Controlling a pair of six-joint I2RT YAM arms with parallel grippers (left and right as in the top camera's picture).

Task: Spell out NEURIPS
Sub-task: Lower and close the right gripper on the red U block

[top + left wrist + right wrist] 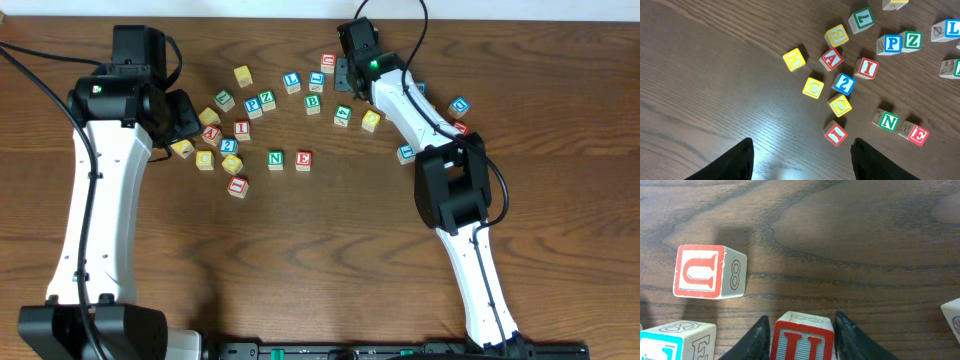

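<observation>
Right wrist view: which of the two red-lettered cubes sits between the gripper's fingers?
The lower red cube, at the bottom edge, with a black finger against each side. The red U cube lies apart, up to the left.

1. Lettered cubes lie scattered across the upper middle of the wooden surface point(330, 250)
2. Green N point(275, 158) and red E point(303, 159) sit side by side, apart from the others
3. Left end effector point(192, 118) is at the left cluster's edge
4. Right end effector point(343, 75) is just beside a red U point(328, 62) near the top
</observation>
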